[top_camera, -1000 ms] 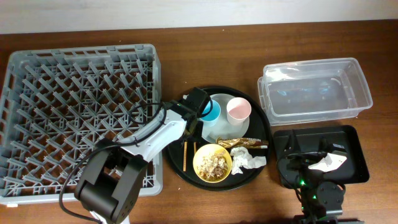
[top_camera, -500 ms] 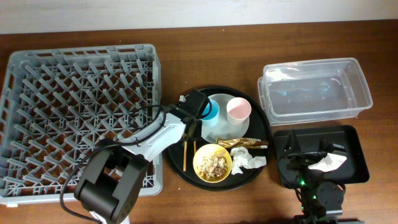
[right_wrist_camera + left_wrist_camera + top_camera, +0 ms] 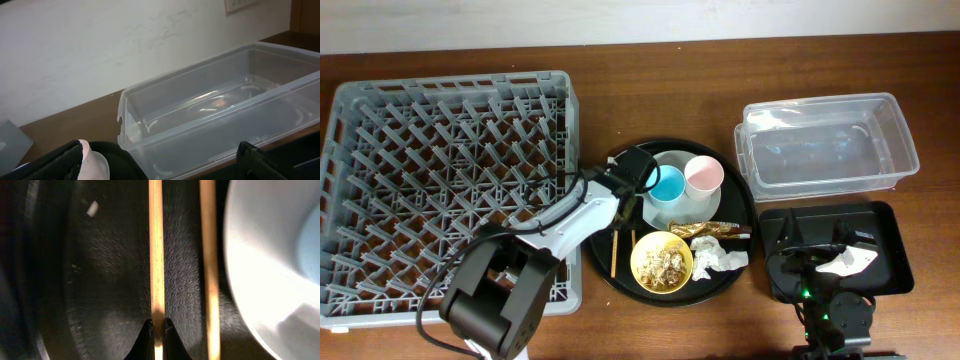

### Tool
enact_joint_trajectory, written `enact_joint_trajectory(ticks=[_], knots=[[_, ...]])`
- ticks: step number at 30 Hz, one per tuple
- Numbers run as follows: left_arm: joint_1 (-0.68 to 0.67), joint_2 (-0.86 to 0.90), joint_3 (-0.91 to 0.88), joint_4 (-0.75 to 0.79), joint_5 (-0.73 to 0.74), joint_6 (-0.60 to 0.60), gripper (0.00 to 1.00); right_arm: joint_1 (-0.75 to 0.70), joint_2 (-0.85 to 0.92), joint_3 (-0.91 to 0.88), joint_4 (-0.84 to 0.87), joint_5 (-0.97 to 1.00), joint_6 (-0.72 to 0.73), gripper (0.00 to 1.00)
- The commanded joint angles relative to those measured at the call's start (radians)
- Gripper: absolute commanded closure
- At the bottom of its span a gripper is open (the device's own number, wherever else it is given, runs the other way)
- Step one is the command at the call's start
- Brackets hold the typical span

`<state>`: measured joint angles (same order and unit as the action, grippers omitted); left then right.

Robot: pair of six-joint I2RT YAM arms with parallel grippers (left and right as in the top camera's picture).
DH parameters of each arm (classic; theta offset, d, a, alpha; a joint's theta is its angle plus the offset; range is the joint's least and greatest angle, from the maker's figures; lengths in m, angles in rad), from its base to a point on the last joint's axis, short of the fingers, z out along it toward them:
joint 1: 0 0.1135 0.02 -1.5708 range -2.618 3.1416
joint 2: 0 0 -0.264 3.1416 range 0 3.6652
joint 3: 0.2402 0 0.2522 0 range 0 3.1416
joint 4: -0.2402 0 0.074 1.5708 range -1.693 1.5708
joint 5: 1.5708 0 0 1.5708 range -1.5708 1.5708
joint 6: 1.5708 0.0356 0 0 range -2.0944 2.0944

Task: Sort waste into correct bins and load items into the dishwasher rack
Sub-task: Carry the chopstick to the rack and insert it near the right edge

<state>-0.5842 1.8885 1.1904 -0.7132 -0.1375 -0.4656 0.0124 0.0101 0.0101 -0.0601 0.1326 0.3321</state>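
Note:
My left gripper (image 3: 619, 212) is down on the round black tray and shut on one wooden chopstick (image 3: 156, 245), which lies tilted in the overhead view (image 3: 614, 252). The second chopstick (image 3: 210, 255) lies beside it, next to the pale plate (image 3: 270, 255). The light blue cup (image 3: 667, 184) and the pink cup (image 3: 703, 176) stand on the plate (image 3: 686, 203). The yellow bowl (image 3: 662, 262) holds food scraps. The gold wrapper (image 3: 710, 229) and a white tissue (image 3: 718, 258) lie on the round tray. My right gripper (image 3: 160, 165) is open and empty over the shallow black tray (image 3: 882, 222).
The grey dishwasher rack (image 3: 440, 190) fills the left side. The clear tub (image 3: 825, 140) stands at the back right and also shows in the right wrist view (image 3: 215, 115). A white part of my right gripper shows over the shallow black tray. The round black tray (image 3: 610, 275) sits in the middle.
The blue cup has shifted right, towards the pink cup. The left chopstick has tilted, its lower end swung left. The right arm has not moved.

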Motion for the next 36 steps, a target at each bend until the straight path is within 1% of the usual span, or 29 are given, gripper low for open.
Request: enact_joint_trajectory(ticks=[1,4,7,10,14,15,17,22,32,33,34,35,36], knots=[[0.001,-0.104,0.143,-0.062,-0.068,-0.005,0.99,-0.006,-0.006,-0.005,-0.008,0.009,-0.006,0.01],[0.019,-0.179,0.238,-0.134,-0.093,0.04,0.99,-0.006,-0.006,-0.005,-0.008,0.009,-0.006,0.01],[0.055,-0.233,0.274,-0.179,-0.095,0.086,0.99,-0.006,-0.006,-0.005,-0.008,0.009,-0.006,0.01],[0.129,-0.256,0.274,-0.241,-0.095,0.143,0.99,-0.006,-0.006,-0.005,-0.008,0.009,-0.006,0.01],[0.242,-0.241,0.267,-0.315,-0.085,0.163,0.99,-0.006,-0.006,-0.005,-0.008,0.01,-0.006,0.01],[0.278,-0.231,0.267,-0.317,-0.049,0.198,1.0,-0.006,-0.006,-0.005,-0.008,0.009,-0.006,0.01],[0.318,-0.211,0.267,-0.313,0.003,0.23,0.99,-0.006,-0.006,-0.005,-0.008,0.009,-0.006,0.01],[0.354,-0.172,0.267,-0.307,0.002,0.237,0.99,-0.006,-0.006,-0.005,-0.008,0.01,-0.006,0.01],[0.359,-0.088,0.267,-0.29,-0.009,0.237,0.99,-0.006,-0.006,-0.005,-0.008,0.009,-0.006,0.01],[0.359,-0.079,0.267,-0.29,-0.009,0.237,0.98,-0.006,-0.006,-0.005,-0.008,0.009,-0.006,0.01],[0.359,-0.074,0.267,-0.291,-0.009,0.237,0.87,-0.006,-0.006,-0.005,-0.008,0.01,-0.006,0.01],[0.359,-0.071,0.267,-0.291,-0.009,0.237,0.67,-0.006,-0.006,-0.005,-0.008,0.009,-0.006,0.01],[0.359,-0.071,0.267,-0.29,-0.009,0.237,0.55,-0.006,-0.006,-0.005,-0.008,0.009,-0.006,0.01]])
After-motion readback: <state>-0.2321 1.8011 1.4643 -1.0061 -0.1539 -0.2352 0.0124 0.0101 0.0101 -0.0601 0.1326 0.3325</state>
